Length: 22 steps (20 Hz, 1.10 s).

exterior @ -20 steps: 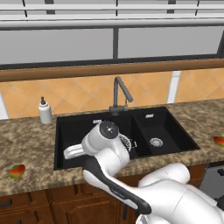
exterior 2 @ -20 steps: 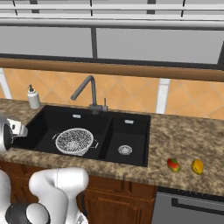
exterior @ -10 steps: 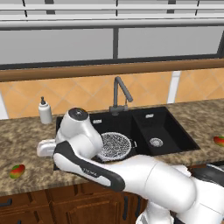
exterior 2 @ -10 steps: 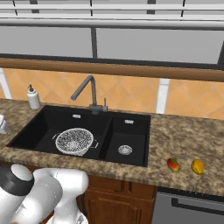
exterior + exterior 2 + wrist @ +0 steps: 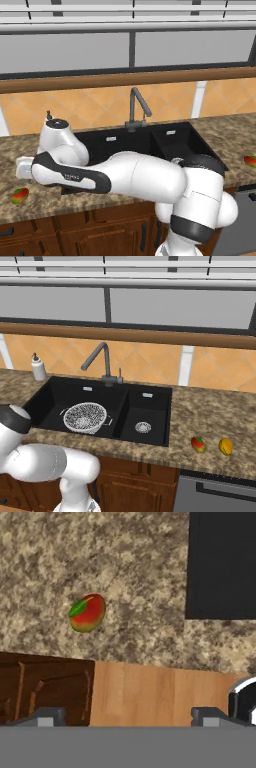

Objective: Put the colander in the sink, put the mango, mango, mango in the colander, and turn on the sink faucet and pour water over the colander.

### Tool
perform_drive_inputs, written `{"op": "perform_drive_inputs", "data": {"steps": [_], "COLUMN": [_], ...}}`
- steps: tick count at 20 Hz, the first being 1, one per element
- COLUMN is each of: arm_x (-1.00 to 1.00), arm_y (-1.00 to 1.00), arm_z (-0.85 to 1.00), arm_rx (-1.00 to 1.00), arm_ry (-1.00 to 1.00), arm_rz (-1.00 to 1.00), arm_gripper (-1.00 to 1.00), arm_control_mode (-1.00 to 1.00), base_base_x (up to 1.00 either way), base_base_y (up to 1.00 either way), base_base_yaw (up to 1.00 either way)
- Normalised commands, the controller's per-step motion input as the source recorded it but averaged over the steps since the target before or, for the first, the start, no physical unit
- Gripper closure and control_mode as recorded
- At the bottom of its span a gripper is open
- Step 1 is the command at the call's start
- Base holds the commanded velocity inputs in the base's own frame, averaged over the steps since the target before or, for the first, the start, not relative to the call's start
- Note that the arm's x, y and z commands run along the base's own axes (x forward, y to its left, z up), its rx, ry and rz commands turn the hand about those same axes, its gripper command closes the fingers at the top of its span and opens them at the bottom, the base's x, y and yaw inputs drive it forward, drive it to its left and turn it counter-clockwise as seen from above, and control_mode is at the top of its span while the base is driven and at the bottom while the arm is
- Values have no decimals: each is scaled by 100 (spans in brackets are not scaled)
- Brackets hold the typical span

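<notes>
The silvery perforated colander sits in the large basin of the black sink. One mango, red with a green patch, lies on the granite counter left of the sink; the left base view shows this mango too. My gripper hovers over the counter's front edge, open wide and empty, with the mango ahead of its left fingertip. Two more mangos, one reddish and one yellow, lie on the counter right of the sink. The dark faucet stands behind the basins with no water running.
A white soap dispenser stands at the back left of the sink. My arm stretches leftward across the front of the sink. Wooden cabinet fronts and floor lie below the counter edge.
My arm has swung left from over the sink to the left counter. The colander stays in the basin and the mangos have not moved.
</notes>
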Motion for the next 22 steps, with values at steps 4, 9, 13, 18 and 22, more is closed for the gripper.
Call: {"op": "perform_drive_inputs", "data": {"steps": [4, 9, 13, 18, 22], "arm_x": [7, 24, 36, 22, 26], "arm_y": [26, 14, 13, 23, 46], "arm_z": [-50, -51, -37, -34, -13], "arm_rx": [-2, 0, 2, 0, 0], "arm_ry": [0, 5, 17, 0, 0], "arm_rz": [-28, -25, -11, -1, 0], "arm_gripper": [-100, -100, -100, -100, -100], "arm_control_mode": [-100, -100, -100, -100, -100], "base_base_x": [0, 0, 0, 0, 0], "base_base_y": [0, 0, 0, 0, 0], "base_base_yaw": [0, 0, 0, 0, 0]}}
